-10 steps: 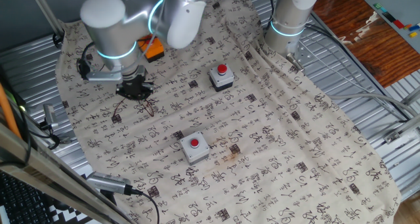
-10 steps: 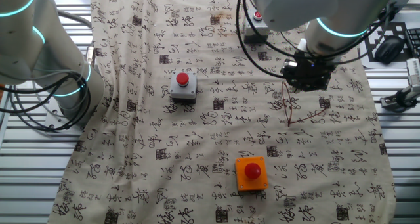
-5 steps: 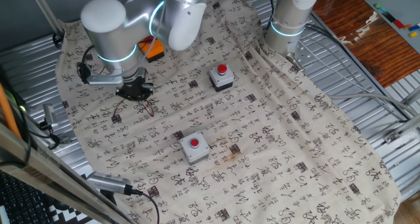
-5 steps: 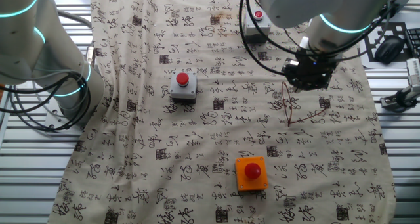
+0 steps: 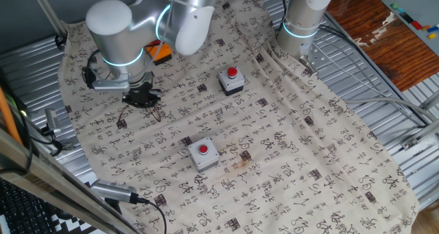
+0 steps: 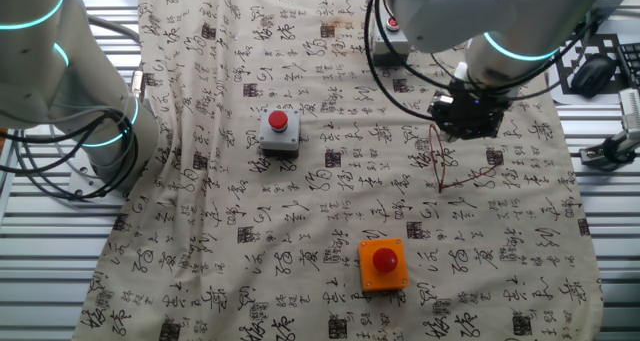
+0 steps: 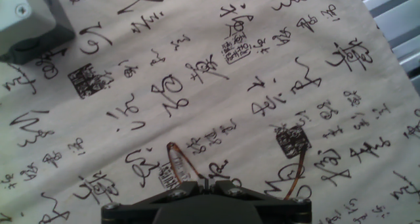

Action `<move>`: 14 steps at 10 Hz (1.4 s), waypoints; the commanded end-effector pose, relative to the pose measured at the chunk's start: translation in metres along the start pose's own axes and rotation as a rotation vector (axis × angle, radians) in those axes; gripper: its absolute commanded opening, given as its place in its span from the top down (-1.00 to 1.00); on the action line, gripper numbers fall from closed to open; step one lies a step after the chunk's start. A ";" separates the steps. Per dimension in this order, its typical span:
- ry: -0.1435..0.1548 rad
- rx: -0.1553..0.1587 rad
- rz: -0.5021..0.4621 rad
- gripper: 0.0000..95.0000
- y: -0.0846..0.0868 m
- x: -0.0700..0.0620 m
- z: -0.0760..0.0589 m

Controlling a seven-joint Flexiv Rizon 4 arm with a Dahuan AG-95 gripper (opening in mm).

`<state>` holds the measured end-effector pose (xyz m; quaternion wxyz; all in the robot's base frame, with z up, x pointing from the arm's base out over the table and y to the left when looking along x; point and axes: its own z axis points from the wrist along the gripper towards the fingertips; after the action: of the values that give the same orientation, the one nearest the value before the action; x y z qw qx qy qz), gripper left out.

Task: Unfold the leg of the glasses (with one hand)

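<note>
The glasses (image 6: 455,164) look very light, thin and easy to bend, so I should take only the slim temple. My hand (image 6: 466,121) hangs just above them; it is closed.

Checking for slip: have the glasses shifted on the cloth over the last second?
No. The glasses lie at the same spot relative to the orange button box.
</note>
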<state>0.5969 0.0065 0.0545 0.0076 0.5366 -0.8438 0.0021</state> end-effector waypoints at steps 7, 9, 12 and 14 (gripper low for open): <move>-0.013 0.019 0.002 1.00 0.008 0.004 0.012; -0.017 0.023 0.002 1.00 0.009 0.004 0.014; -0.020 0.028 0.007 1.00 0.011 0.005 0.016; -0.027 0.030 0.009 1.00 0.011 0.005 0.017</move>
<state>0.5837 0.0066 0.0379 -0.0121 0.5323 -0.8465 0.0081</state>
